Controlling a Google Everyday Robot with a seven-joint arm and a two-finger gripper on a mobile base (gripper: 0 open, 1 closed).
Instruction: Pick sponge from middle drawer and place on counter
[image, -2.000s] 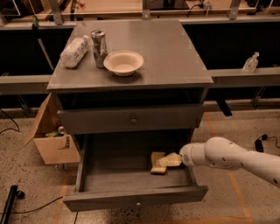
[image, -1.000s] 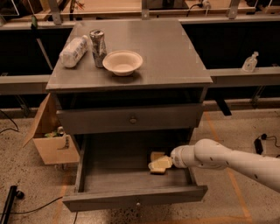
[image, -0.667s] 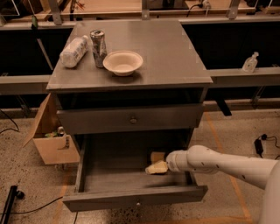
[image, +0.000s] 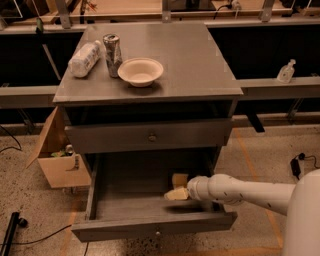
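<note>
The cream gripper sits low in the wide, shallow grey wooden middle drawer, at its right front. The pale yellow foam sponge lies right at its fingertips. We should seat it squarely on the foam, then lift clear of the drawer's front panel. We cannot tell whether the gripper is apart or clamped, because it blends with the sponge.

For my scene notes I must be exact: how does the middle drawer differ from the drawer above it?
The middle drawer is pulled out; the upper drawer is only partly open. The middle drawer's front is low with a pale knob; the upper drawer's is taller with a darker knob. The sponge and the gripper are inside the middle drawer; the upper drawer's inside is hidden. Both are grey.
</note>
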